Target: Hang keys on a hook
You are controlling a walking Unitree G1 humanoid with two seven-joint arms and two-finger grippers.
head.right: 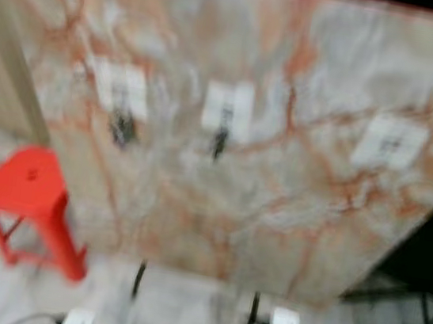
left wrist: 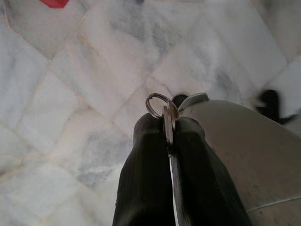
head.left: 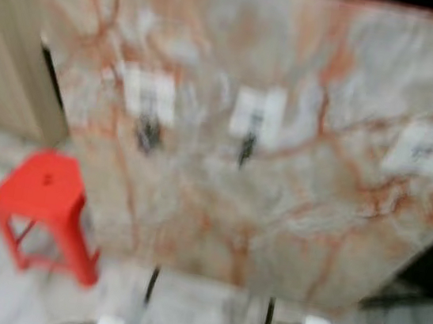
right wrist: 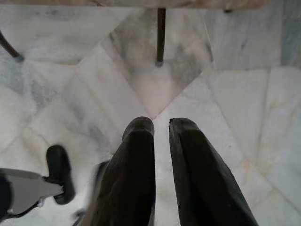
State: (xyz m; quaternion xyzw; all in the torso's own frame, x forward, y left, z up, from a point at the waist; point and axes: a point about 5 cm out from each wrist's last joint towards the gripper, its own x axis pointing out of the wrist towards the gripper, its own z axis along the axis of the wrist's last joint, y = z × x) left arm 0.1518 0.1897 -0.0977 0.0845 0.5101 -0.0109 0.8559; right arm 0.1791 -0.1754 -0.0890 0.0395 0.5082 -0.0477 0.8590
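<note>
A silver key ring with keys (left wrist: 158,105) is pinched between the black fingers of my left gripper (left wrist: 168,123), which hangs low over the marble floor. My right gripper (right wrist: 161,126) also hangs over the floor, its fingers slightly apart with nothing between them. Ahead, in the blurred head views, stands a marble-patterned panel (head.left: 290,212) with three white hook plates: left (head.left: 150,93), middle (head.left: 256,113) and right (head.left: 422,149). Something dark hangs under the left plate (head.left: 148,135) and under the middle plate (head.left: 246,148). What sits on the right plate is too blurred to tell.
A red plastic stool (head.left: 44,187) stands on the floor to the left of the panel. The panel rests on thin dark legs (right wrist: 161,33). A beige cabinet (head.left: 7,54) is at the far left. White marble tiles (left wrist: 70,94) cover the floor.
</note>
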